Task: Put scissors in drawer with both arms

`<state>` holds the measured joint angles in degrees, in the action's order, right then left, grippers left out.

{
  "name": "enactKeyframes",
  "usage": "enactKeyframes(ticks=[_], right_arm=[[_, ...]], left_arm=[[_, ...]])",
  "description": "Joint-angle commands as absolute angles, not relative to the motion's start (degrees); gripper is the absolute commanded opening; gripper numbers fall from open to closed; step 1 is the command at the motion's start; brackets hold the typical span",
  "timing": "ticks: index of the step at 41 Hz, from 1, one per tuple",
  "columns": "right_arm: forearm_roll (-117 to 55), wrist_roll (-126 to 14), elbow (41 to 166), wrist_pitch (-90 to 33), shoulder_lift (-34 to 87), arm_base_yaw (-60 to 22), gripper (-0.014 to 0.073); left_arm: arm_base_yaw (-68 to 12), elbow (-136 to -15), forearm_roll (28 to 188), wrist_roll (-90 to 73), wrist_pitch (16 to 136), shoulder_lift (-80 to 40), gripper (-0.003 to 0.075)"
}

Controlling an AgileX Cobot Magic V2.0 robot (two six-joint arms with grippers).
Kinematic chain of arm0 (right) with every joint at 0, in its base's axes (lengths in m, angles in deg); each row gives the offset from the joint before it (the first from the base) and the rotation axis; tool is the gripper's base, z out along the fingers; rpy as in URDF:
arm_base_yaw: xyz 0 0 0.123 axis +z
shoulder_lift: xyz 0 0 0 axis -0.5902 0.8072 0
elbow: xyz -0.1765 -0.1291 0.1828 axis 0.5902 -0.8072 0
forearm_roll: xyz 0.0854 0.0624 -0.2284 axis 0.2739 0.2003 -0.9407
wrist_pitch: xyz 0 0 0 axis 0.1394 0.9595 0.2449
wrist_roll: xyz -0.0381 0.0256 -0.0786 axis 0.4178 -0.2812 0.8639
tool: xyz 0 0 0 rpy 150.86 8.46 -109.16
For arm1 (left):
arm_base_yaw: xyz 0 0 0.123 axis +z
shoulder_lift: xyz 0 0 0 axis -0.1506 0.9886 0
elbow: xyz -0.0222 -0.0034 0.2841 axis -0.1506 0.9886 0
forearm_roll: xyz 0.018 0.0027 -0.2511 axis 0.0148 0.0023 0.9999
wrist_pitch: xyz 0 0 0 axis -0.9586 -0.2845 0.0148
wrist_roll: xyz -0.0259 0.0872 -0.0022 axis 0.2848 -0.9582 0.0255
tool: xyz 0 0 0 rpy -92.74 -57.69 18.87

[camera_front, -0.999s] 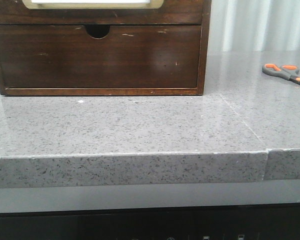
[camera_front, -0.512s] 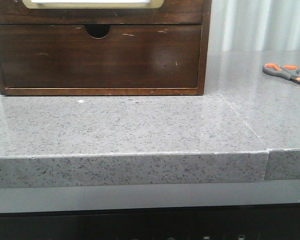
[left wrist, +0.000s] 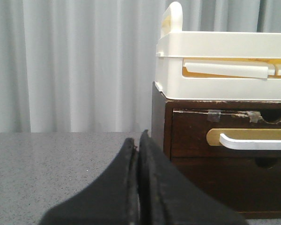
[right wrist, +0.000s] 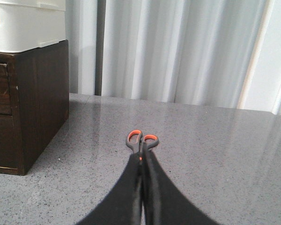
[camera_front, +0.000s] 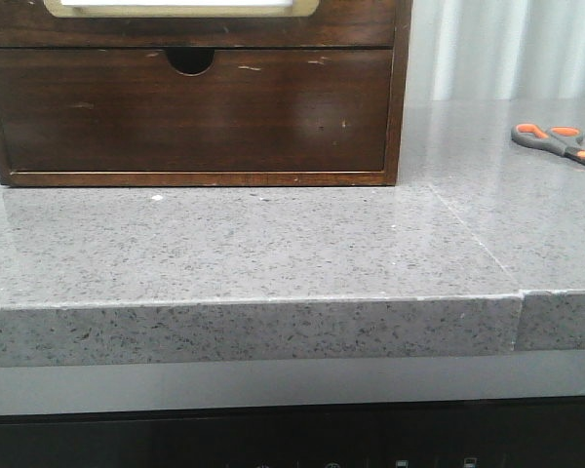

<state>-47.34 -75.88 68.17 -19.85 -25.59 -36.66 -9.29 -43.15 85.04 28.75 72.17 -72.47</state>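
Scissors (right wrist: 142,140) just beyond closed right jaws

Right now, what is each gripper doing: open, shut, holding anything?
Left gripper: shut, holding nothing.
Right gripper: shut, holding nothing; the scissors lie on the counter beyond its tips.

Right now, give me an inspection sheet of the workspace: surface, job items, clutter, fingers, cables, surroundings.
Surface: grey speckled stone countertop, a seam running across its right part.
Job items: small grey-handled scissors with orange-lined loops lying flat at the right, apart from the dark-brown wooden cabinet; wide drawer with the white, cream-rimmed handle panel looks closed.
Clutter: white plastic lidded box on top of the cabinet.
Fingers: left gripper fingers together, holding nothing; right gripper fingers together, short of the scissors.
Cables: nothing seen.
Surroundings: pale pleated curtain behind.
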Motion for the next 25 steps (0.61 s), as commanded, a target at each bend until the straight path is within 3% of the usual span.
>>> enactKeyframes(ticks=[1, 10, 25], right_arm=[[-48.21, -75.5, 74.69, -20.32, -20.28, -36.43, -0.0116], [-48.21, -75.5, 83.2, -12.98, -11.11, -36.43, -0.0116], [-48.21, -75.5, 84.32, -7.38, 0.15, -36.43, -0.0116]], left_arm=[[-9.25, -50.05, 85.54, 29.2, 72.0, -67.8, -0.002], [-9.25, -58.98, 85.71, 29.2, 64.41, -58.19, -0.002], [-9.25, -58.79, 85.71, 29.2, 56.99, -48.55, -0.002]])
